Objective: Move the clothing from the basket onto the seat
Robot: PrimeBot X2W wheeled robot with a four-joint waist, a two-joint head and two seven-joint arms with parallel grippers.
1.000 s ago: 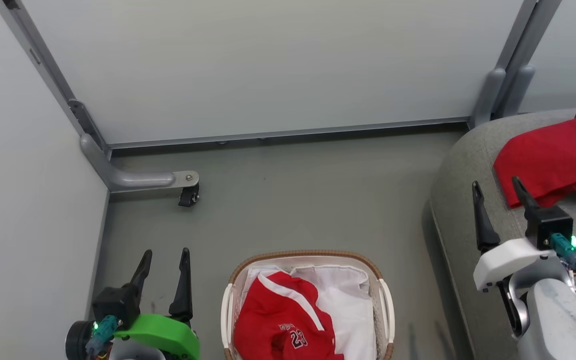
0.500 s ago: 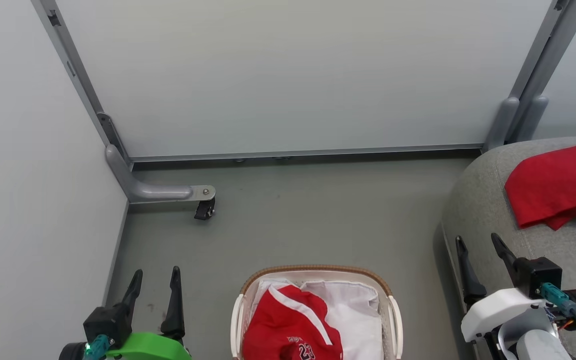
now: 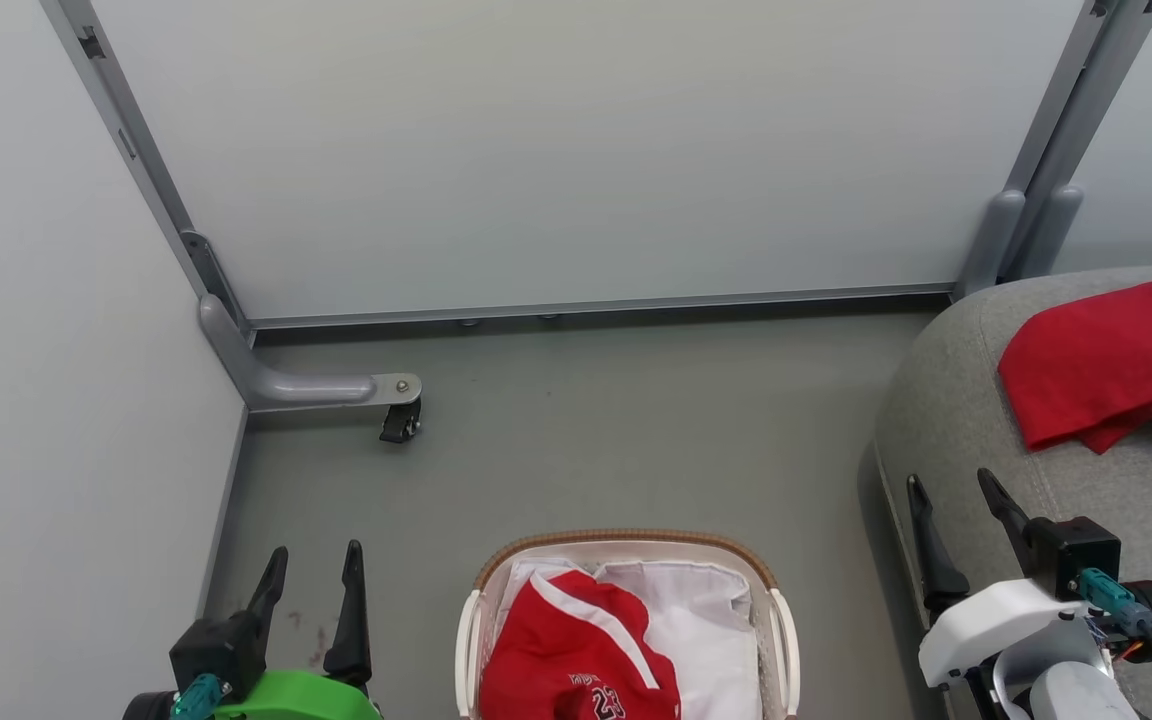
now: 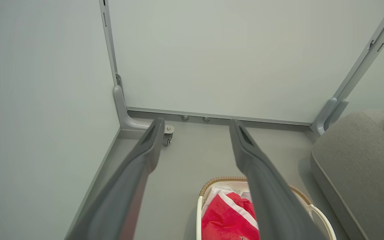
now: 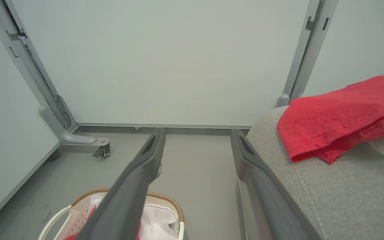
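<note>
The basket (image 3: 626, 541) stands on the grey floor (image 3: 636, 430) at the near middle, between the two arms, probably so that either arm can reach down into it. The left gripper (image 3: 317, 548) hovers to its left with its two dark fingers spread and nothing between them. The right gripper (image 3: 949, 478) hovers to its right, over the near left edge of the seat (image 3: 946, 400), and its fingers are likewise apart and empty. Held wide like this, the arms appear parked clear of the basket, which leaves the head camera an open look at what is inside.

The clothing is split between two places. The plain red garment (image 3: 1106, 370) lies on the seat at the far right. It is loosely folded over itself, with a hemmed edge hanging toward the near side, and it looks soft and limp. The striped red garment (image 3: 576, 660) has not yet been moved. It sits crumpled in the left half of the basket, with a white trim stripe running across it and white number print near the bottom edge of the head view. Beside it a white garment (image 3: 696, 620) bunches up and could be caught along with it, so a pick should aim at the red folds on the left
</note>
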